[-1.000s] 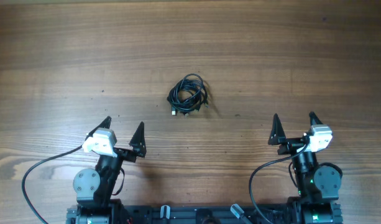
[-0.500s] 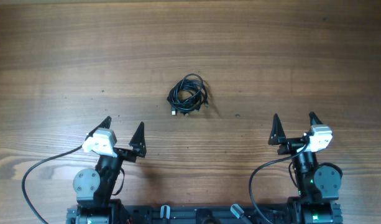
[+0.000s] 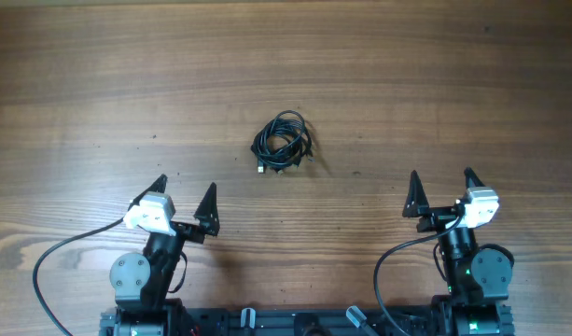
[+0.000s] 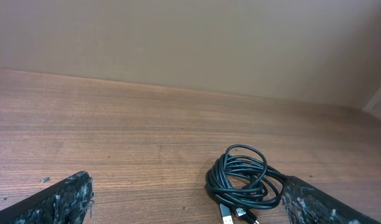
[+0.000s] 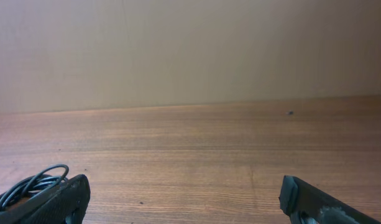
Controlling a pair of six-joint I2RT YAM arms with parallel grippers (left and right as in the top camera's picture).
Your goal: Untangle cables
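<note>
I view the cables [image 3: 282, 143] bundled on the worktop [image 3: 435, 65] — left gripper [image 3: 185, 182] and right gripper [image 3: 440, 173] well short, jaws apart, empty.

Seemingly a lab; wood-grain table [image 3: 99, 75], plain beige wall [image 4: 190, 43]; left arm [image 3: 147, 266] and right arm [image 3: 470, 257] mounted.

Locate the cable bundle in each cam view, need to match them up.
Overhead: cables just above the frame's centre, ahead of and between the two arms.
Left wrist: cables lower right of centre, plug ends near the bottom edge.
Right wrist: cables in the bottom left corner, only a few loops showing.
Shared landmark: the wooden table they lie on.
</note>
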